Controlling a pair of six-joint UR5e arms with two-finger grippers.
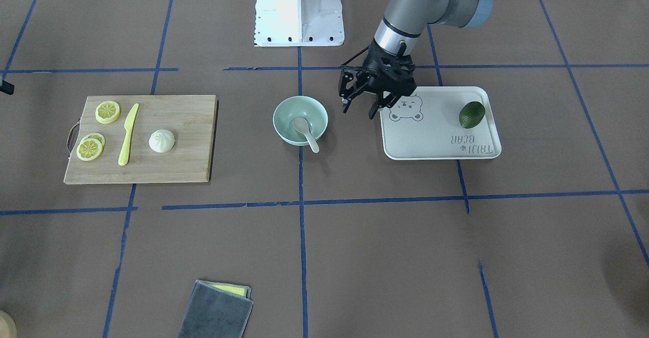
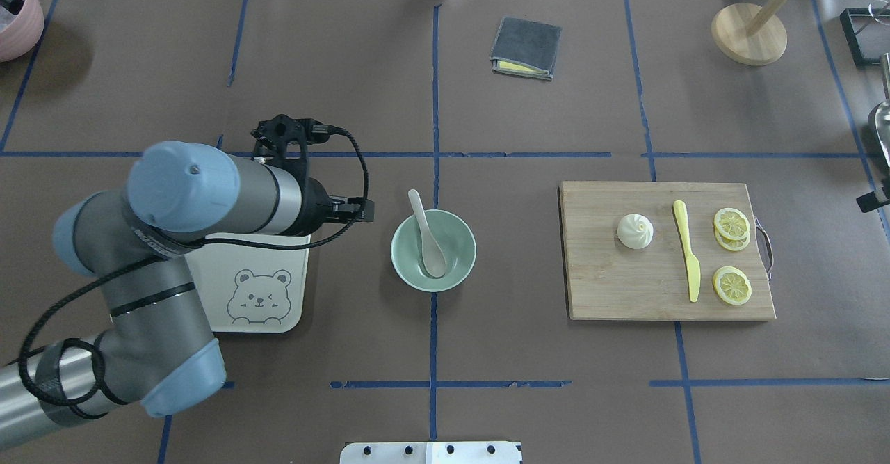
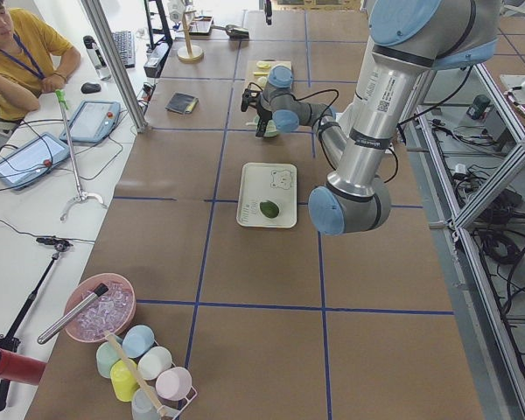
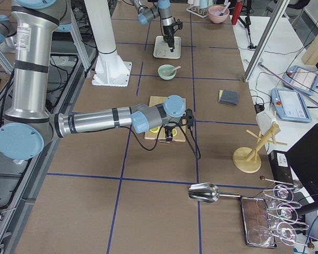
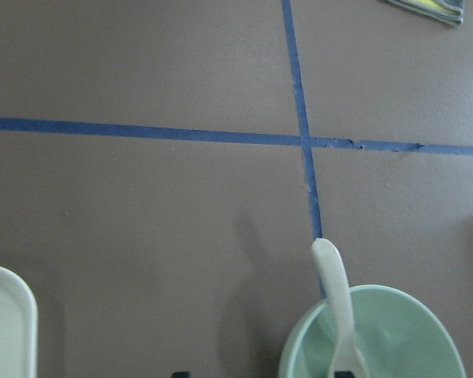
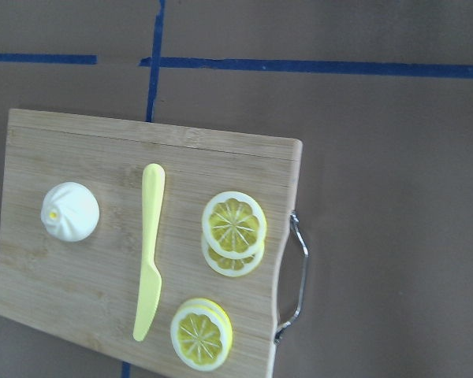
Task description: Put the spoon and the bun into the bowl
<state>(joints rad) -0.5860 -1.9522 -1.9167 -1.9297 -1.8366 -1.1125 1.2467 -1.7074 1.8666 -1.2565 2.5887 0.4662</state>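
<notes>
The off-white spoon point(image 1: 307, 133) lies in the mint-green bowl point(image 1: 284, 120), scoop down and handle over the rim; both also show in the overhead view, spoon point(image 2: 427, 234) and bowl point(image 2: 403, 255), and in the left wrist view, spoon point(image 5: 339, 307) and bowl point(image 5: 410, 331). The white bun point(image 1: 161, 141) sits on the wooden cutting board point(image 1: 167, 165); the bun also shows from overhead point(image 2: 635, 231) and in the right wrist view point(image 6: 70, 212). My left gripper point(image 1: 360, 109) is open and empty, between bowl and tray. My right gripper point(image 4: 169, 135) hovers over the board; it is open.
A yellow plastic knife point(image 1: 128, 134) and lemon slices point(image 1: 107, 112) lie on the board beside the bun. A white bear tray point(image 1: 436, 140) holds a green avocado point(image 1: 471, 114). A folded grey cloth point(image 1: 215, 310) lies at the table's far side.
</notes>
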